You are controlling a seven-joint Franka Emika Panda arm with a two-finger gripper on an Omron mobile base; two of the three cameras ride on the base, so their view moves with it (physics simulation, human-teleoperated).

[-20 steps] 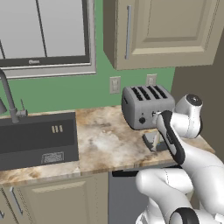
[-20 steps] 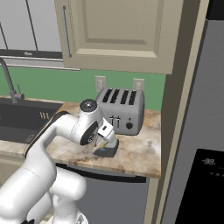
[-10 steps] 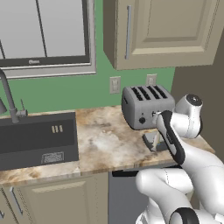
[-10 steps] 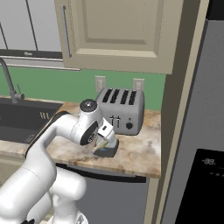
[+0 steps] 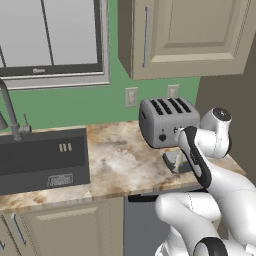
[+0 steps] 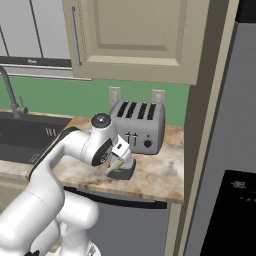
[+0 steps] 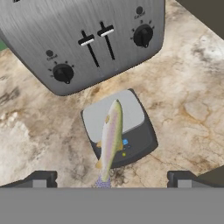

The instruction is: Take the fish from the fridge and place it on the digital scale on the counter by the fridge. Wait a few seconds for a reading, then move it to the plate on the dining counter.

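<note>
Between the wide-open tool (image 7: 109, 179) fingertips, fish (image 7: 110, 138) lying on digital scale (image 7: 131, 131), seemingly untouched.

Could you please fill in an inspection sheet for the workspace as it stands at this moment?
Surface: marbled worktop, with bare stone around the scale.
Job's things: the fish lies lengthwise across the digital scale, its tail hanging past the front edge; the fridge stands to the right of the worktop.
Clutter: silver four-slot toaster just behind the scale, apart from it.
Grippers: the gripper is open, above the scale, with one finger on each side of the fish's tail end and holding nothing.
Cables: nothing seen.
Surroundings: dark sink with faucet, window, green wall with two outlets, beige upper cabinets.
</note>
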